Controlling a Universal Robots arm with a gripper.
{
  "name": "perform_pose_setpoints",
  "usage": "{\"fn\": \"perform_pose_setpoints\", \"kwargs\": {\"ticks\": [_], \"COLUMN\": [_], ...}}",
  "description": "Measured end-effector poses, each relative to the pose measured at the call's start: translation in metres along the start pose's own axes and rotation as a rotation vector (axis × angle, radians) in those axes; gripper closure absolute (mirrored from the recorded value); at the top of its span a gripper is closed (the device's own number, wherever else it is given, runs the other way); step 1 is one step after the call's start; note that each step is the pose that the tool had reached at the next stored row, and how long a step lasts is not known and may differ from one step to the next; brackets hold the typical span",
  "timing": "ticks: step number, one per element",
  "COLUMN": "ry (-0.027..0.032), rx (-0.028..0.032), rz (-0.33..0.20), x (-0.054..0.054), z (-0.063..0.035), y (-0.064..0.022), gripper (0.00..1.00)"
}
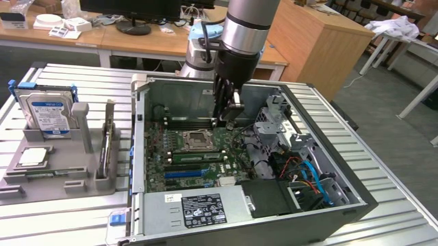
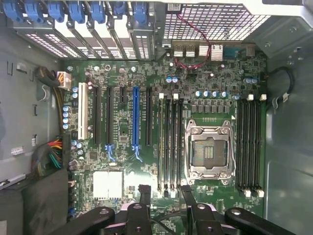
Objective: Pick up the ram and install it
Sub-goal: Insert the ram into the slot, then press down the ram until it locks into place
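Ram point(image 1: 106, 146): stands on edge in the grey holder point(image 1: 61, 179), along the side nearest the computer case point(image 1: 139, 133). Gripper point(image 1: 226, 123), fingers spread and empty, hangs over the motherboard point(image 2: 146, 73). Light, stiff, probably fragile; best held by its long edges.

Exterior oblique, wrist overhead, motherboard point(image 1: 157, 148) shared

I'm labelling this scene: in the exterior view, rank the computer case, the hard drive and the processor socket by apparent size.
Largest: computer case.
Then: hard drive.
Smallest: processor socket.
The drive may sit nearer the camera, so this is apparent size only.
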State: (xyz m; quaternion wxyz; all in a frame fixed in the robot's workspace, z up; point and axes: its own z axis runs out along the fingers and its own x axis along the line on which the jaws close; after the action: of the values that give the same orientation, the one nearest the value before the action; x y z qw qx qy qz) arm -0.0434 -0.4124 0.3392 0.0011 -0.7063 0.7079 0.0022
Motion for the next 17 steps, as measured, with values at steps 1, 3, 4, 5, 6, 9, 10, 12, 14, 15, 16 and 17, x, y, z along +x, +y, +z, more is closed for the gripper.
{"fn": "perform_pose_setpoints", "kwargs": {"ticks": [1, 3, 4, 5, 6, 9, 10, 12, 14, 15, 16, 17], "ry": [0.0000, -0.0001, -0.0002, -0.0002, -0.0001, 0.0000, 0.0000, 0.0001, 0.0000, 0.0000, 0.0000, 0.0000], "rx": [0.0000, 0.0000, 0.0001, 0.0001, 0.0001, 0.0000, 0.0000, 0.0000, 0.0000, 0.0000, 0.0000, 0.0000], "rz": [0.000, 0.000, 0.000, 0.000, 0.000, 0.000, 0.000, 0.000, 0.000, 0.000, 0.000, 0.000], "x": [0.0000, 0.0000, 0.0000, 0.0000, 0.0000, 0.0000, 0.0000, 0.0000, 0.0000, 0.0000, 0.0000, 0.0000], "z": [-0.0006, -0.0016, -0.0018, -0.0018, -0.0018, -0.0019, -0.0019, -0.0019, -0.0019, -0.0019, -0.0019, -0.0019], "y": [0.0000, 0.0000, 0.0000, 0.0000, 0.0000, 0.0000, 0.0000, 0.0000, 0.0000, 0.0000, 0.0000, 0.0000], "gripper": [0.63, 0.63, 0.63, 0.63, 0.63, 0.63, 0.63, 0.63, 0.63, 0.63, 0.63, 0.63]}}
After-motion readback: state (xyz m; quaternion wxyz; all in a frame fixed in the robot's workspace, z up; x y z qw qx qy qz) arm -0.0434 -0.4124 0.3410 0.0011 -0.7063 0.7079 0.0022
